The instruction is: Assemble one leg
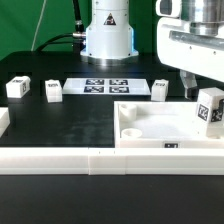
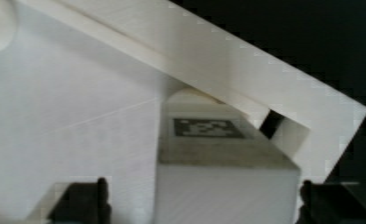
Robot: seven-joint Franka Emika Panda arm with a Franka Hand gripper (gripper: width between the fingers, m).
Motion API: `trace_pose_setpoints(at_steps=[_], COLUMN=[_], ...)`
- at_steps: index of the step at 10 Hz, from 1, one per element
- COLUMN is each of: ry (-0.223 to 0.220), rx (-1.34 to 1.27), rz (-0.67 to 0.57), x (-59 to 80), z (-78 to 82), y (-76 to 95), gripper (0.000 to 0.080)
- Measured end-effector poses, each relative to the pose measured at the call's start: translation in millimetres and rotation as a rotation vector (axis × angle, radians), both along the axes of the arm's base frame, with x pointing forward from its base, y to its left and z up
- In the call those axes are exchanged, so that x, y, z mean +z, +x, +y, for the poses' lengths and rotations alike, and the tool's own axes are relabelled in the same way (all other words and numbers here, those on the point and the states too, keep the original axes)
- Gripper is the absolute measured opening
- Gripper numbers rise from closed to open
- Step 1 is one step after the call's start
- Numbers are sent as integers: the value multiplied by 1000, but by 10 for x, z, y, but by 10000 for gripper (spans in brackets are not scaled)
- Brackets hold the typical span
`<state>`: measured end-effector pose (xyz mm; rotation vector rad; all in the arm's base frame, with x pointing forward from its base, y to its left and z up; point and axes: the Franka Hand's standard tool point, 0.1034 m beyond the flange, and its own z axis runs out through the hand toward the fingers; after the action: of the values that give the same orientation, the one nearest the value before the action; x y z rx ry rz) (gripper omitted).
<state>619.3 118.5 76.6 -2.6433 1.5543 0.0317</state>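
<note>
A leg [image 1: 210, 110], a small white block with a black-and-white tag, stands upright at the corner of the large white panel [image 1: 150, 128] on the exterior view's right. My gripper [image 1: 206, 92] is low over it, fingers either side. In the wrist view the leg [image 2: 224, 165] lies between the fingertips [image 2: 82, 200]. One finger is against the leg and a gap shows at the other. The gripper [image 2: 206, 205] looks open. Three more legs lie on the table [image 1: 16, 88], [image 1: 53, 91], [image 1: 160, 89].
The marker board [image 1: 105, 86] lies flat in front of the robot's base [image 1: 107, 40]. A long white rail [image 1: 60, 158] runs along the front of the table. A white block [image 1: 3, 125] sits at the exterior view's left edge.
</note>
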Motion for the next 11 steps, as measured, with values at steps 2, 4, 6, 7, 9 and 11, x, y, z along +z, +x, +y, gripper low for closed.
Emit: trace_pose_setpoints(at_steps=[2, 4, 6, 7, 9, 11], ry=[-4, -10, -14, -16, -31, -43], rx=[110, 354, 542, 653, 844, 1078], rz=[-10, -26, -38, -46, -55, -63], x=[10, -1, -9, -9, -6, -25], z=[20, 25, 52, 54, 73, 36], y=[7, 3, -5, -6, -9, -10], gripper=[616, 648, 649, 649, 649, 649])
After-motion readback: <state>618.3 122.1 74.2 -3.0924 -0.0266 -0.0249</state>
